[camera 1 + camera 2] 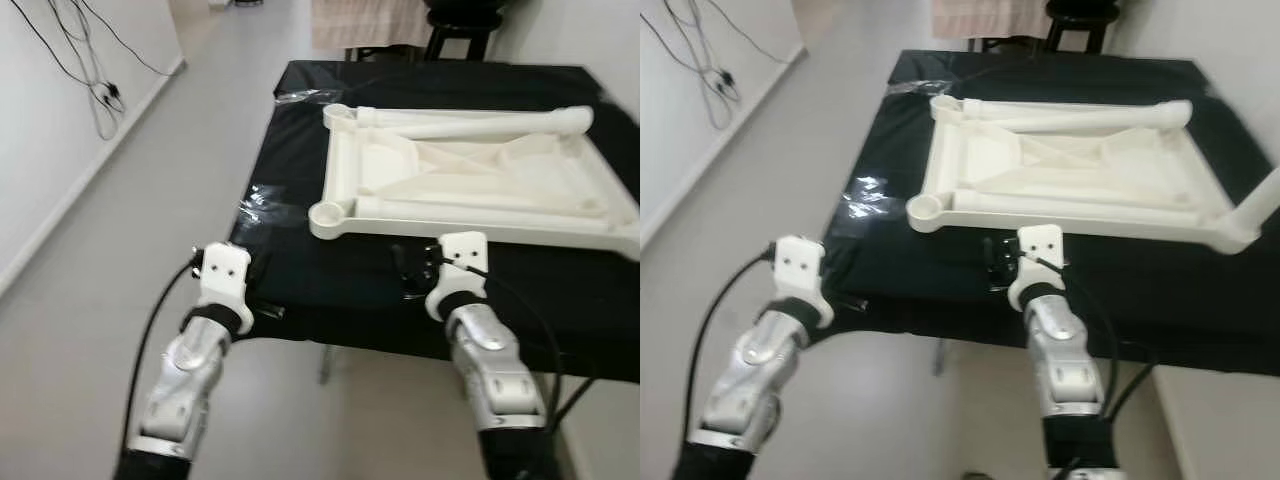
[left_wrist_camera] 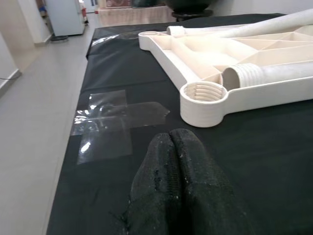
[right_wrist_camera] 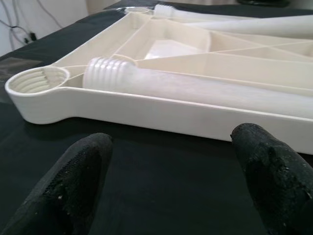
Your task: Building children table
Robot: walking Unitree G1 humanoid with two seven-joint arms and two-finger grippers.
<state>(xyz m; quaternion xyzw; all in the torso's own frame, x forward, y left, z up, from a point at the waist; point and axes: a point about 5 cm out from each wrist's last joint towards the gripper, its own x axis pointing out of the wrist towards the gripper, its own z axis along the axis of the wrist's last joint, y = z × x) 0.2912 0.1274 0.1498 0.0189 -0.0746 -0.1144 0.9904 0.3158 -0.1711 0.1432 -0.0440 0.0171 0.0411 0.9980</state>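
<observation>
Black-covered table [image 1: 330, 270], white tabletop [image 1: 470, 175], tape cross [image 2: 115, 122] near threaded socket [image 2: 203, 93]

Two silver metal arms, each ending in a white boxy wrist block with small dark screw holes and a black collar below it. Left gripper [image 2: 171, 142] and right gripper [image 3: 168, 161]: black fingers, rough grainy texture (scuffed). Black cable loops off each arm, at 9 o'clock left, 3 o'clock right.
</observation>
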